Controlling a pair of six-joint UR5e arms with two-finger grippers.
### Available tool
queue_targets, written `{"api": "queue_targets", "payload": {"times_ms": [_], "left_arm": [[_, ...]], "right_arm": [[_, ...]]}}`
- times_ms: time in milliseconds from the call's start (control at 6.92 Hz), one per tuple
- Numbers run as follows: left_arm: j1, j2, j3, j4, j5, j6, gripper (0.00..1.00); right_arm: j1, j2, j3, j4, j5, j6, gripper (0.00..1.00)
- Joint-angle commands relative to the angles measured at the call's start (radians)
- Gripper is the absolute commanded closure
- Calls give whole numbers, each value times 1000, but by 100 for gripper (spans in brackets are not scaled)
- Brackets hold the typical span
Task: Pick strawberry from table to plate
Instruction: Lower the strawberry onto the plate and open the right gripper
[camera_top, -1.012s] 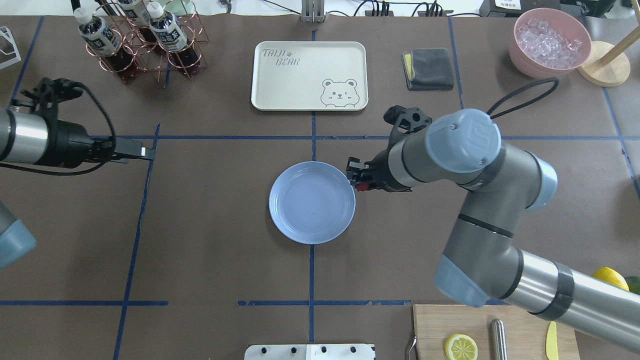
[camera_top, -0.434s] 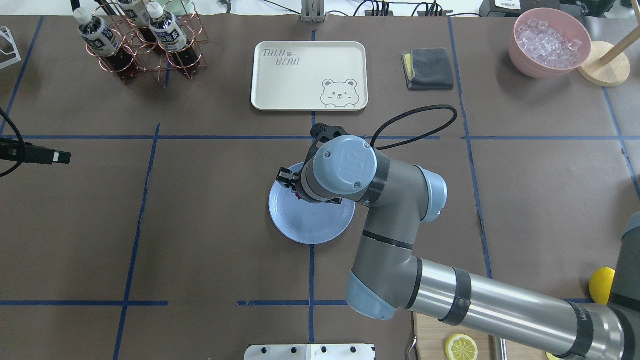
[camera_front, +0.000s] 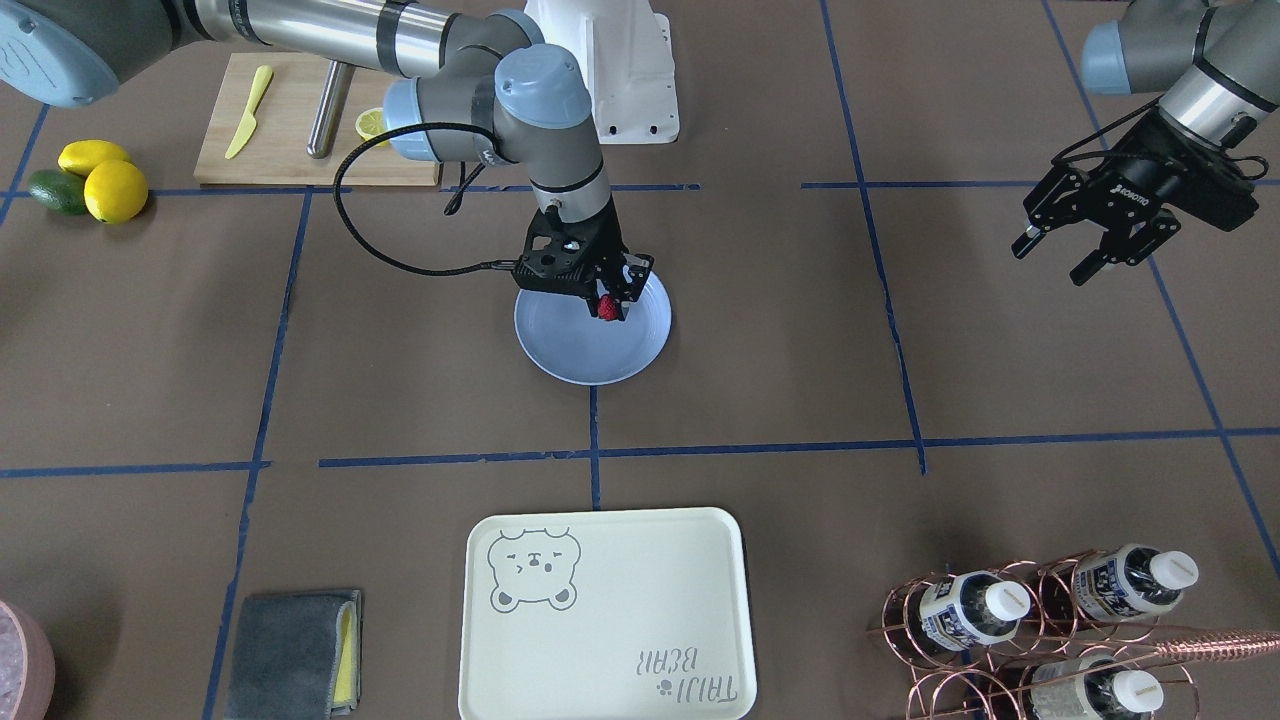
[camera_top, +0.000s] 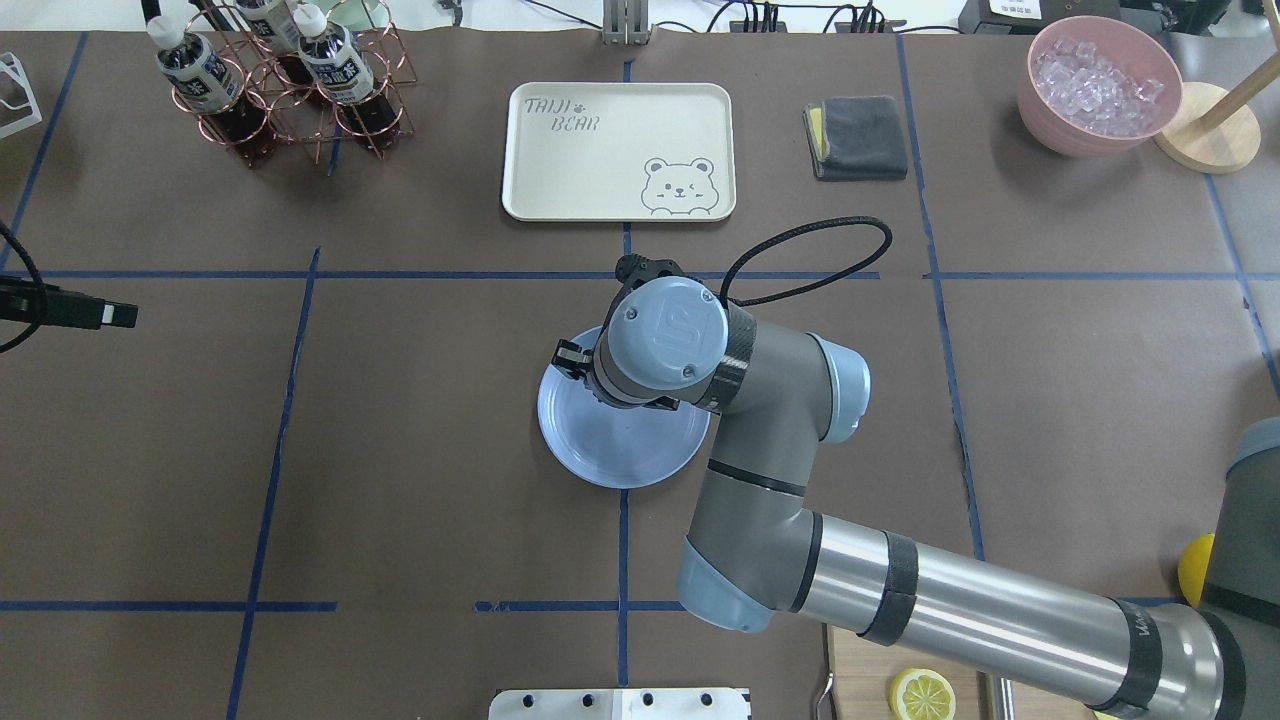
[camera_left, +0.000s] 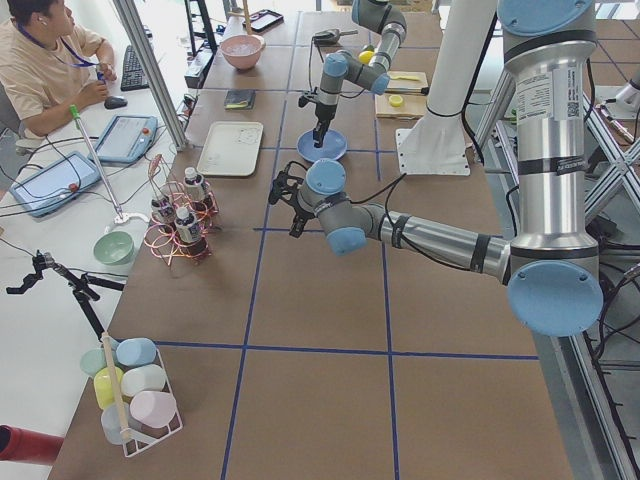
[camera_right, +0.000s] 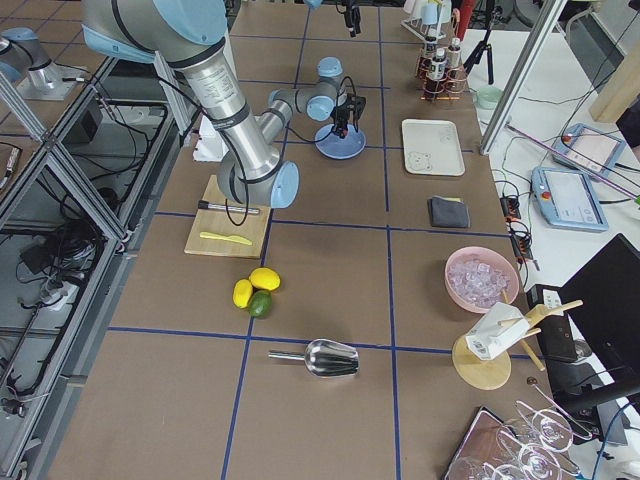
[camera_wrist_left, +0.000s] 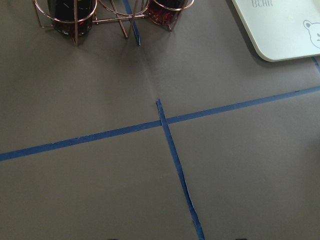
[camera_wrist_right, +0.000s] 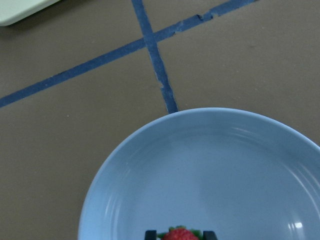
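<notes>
The light-blue plate (camera_front: 575, 355) lies at the middle of the brown table (camera_front: 900, 350). My right gripper (camera_front: 607, 303) hangs over the plate's far half, shut on the small red strawberry (camera_front: 607, 307). The right wrist view shows the strawberry (camera_wrist_right: 179, 234) between the fingertips at the bottom edge, with the plate (camera_wrist_right: 150, 150) just below it. From overhead, the right wrist hides the berry above the plate (camera_top: 600, 445). Whether the berry touches the plate, I cannot tell. My left gripper (camera_front: 1052, 258) hovers far off to the side, open and holding nothing.
A cream bear tray (camera_top: 618, 150) lies beyond the plate. A copper bottle rack (camera_top: 280, 80), a grey cloth (camera_top: 858, 137) and a pink bowl of ice (camera_top: 1098, 85) line the far edge. The cutting board (camera_front: 290, 150), lemons (camera_front: 115, 190) and avocado (camera_front: 55, 192) sit near the robot's base.
My right gripper carried the strawberry left from beside the plate's right rim to over the plate. My left arm pulled back toward the table's left edge.
</notes>
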Motion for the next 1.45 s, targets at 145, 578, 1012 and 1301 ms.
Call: {"api": "queue_targets", "payload": {"times_ms": [145, 578, 1012, 1301], "left_arm": [[0, -3, 0, 0, 0, -4, 16], [0, -3, 3, 0, 0, -4, 16], [0, -4, 3, 0, 0, -4, 16], [1, -6, 5, 0, 1, -5, 16]], "right_arm": [[0, -1, -6, -27, 0, 0, 100], [0, 0, -22, -25, 0, -3, 100], [-5, -1, -23, -27, 0, -3, 100], [-9, -8, -23, -28, 0, -4, 100]]}}
